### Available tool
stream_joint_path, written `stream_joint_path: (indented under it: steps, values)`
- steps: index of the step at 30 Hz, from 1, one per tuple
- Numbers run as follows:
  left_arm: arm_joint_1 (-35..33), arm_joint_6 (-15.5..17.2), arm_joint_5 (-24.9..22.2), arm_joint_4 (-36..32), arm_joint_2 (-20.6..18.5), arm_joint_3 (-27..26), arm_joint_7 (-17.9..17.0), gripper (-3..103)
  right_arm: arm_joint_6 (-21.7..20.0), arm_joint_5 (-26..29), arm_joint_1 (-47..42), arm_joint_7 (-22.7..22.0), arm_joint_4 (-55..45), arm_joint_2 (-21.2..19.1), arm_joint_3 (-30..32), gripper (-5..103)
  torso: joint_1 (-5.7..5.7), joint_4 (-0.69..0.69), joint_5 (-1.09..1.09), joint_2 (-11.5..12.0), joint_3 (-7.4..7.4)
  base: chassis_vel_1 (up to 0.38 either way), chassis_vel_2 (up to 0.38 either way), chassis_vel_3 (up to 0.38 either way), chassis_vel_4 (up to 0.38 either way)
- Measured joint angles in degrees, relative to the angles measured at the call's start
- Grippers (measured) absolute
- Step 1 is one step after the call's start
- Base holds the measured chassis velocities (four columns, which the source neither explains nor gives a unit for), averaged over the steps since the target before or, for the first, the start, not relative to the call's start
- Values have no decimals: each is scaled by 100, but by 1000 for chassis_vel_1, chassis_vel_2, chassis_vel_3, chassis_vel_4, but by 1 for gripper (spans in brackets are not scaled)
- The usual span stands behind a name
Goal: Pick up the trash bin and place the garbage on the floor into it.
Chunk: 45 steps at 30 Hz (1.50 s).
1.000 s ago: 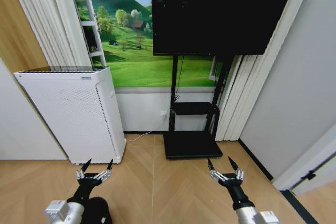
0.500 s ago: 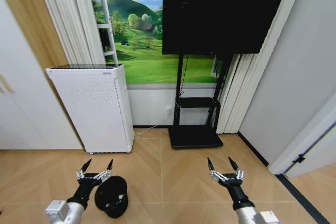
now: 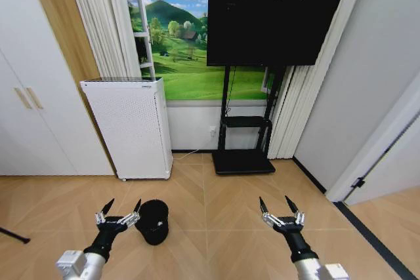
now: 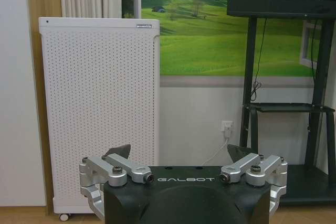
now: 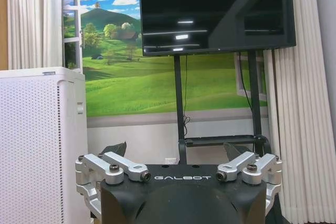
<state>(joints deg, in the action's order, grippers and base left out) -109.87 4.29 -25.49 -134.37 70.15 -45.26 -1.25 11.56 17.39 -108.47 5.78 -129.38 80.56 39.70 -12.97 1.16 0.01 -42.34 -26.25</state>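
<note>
White and perforated, the appliance (image 3: 131,128) stands against the wall beside the TV stand (image 3: 244,142), under a green landscape mural (image 3: 187,50). Herringbone wood floor (image 3: 216,227) runs between them and the robot. The trash bin (image 3: 153,221) stands upright on it, mouth upward, just beside the left gripper (image 3: 119,210), whose fingers are spread apart. The right gripper (image 3: 281,209) hovers likewise splayed.
</note>
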Motion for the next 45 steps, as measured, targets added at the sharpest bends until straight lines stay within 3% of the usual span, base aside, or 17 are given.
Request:
stream_joint_path:
  steps: [6, 8, 9, 10, 13, 16, 18, 22, 25, 31, 34, 45]
  values:
    - [0, 0, 0, 0, 0, 0, 0, 100, 0, 0, -1, 0, 0, 1, 0, 100, 3, 0, -3, 2, 3, 369, -349, -358, 331]
    - [0, -1, 0, -2, 0, -1, 1, 100, 0, 0, -2, 0, 0, 1, -1, 100, 3, 1, 4, 2, 4, 374, -374, -379, 331]
    - [0, -1, 0, -1, 0, -1, 1, 100, 0, 0, -2, 0, 0, 1, 0, 100, 5, 0, -6, 2, 5, 378, -374, -379, 348]
    - [0, -1, 0, -2, 0, -3, 0, 100, 0, 0, -2, 0, 0, 2, -1, 100, 5, 0, 9, 3, 5, 355, -322, -398, 367]
    - [0, -1, -1, 0, 0, -2, -1, 100, 0, 0, -2, 0, 0, 2, -1, 100, 6, 0, -10, 4, 5, 355, -370, -331, 362]
    - [0, -1, 0, -2, 0, -2, 0, 100, 0, 0, 0, 0, 0, 1, -1, 100, 6, 0, 9, 5, 5, 390, -344, -349, 347]
    - [0, -1, 0, -1, 0, -1, 0, 100, 0, 0, -1, 0, 0, 2, 0, 100, 6, 0, -9, 5, 6, 345, -347, -352, 375]
    - [0, -1, 0, -2, 0, -1, 0, 100, 0, 0, -1, 0, 0, 1, 0, 100, 7, 0, 7, 5, 6, 332, -337, -334, 359]
    - [-1, -1, 0, -1, 1, -1, 0, 100, 0, 0, -2, 0, 0, 1, -1, 100, 9, -1, -7, 4, 8, 190, -131, -242, 251]
    - [1, -2, 0, -1, 0, 0, 1, 100, 0, 0, -4, 0, 0, 2, 0, 100, 8, 4, 2, 7, 7, -7, -28, -74, 51]
    - [1, -2, 0, -1, 0, 0, 1, 100, 0, 0, 2, 0, 0, 1, -1, 100, 3, -2, -1, 10, 4, -71, 11, 70, -19]
    - [0, -1, 0, -1, 0, -1, 1, 100, 0, 0, -1, 0, 0, 1, -1, 100, 6, 0, -1, 9, 7, -14, 26, 30, -16]
